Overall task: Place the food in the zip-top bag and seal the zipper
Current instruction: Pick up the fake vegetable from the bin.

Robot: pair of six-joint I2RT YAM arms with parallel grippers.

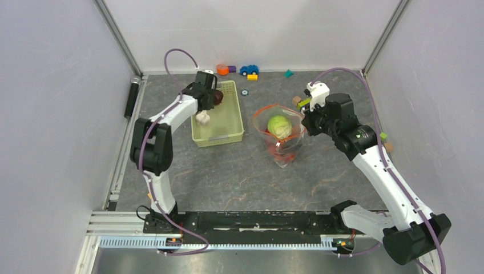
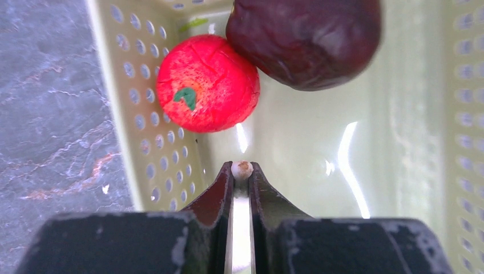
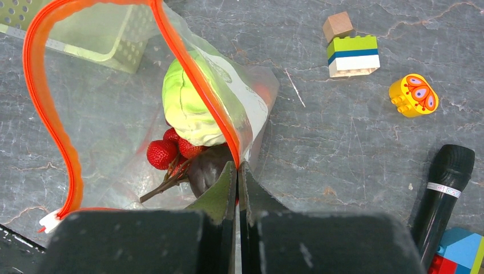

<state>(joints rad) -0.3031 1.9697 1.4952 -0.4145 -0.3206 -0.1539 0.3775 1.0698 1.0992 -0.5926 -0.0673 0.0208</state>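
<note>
Right gripper [image 3: 237, 165] pinches the zip-top bag [image 3: 108, 131] by its zipper [image 3: 194, 74]; label [image 3: 251, 108] unreadable. Left gripper [image 2: 242, 171] clenches a white nub [image 2: 242, 168] over the basket [image 2: 145, 142], peach [image 2: 206, 83] at eleven o'clock.

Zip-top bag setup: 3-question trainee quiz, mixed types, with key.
1. True or false: the cabbage is inside the zip-top bag.
2. The right gripper is shut on: A) the bag's orange zipper edge, B) a toy car, C) a strawberry.
3. Fill in: the left gripper, shut on a small white piece, is over the pale green ___ holding the peach-like fruit.
Key: 1 true; 2 A; 3 basket.
</note>
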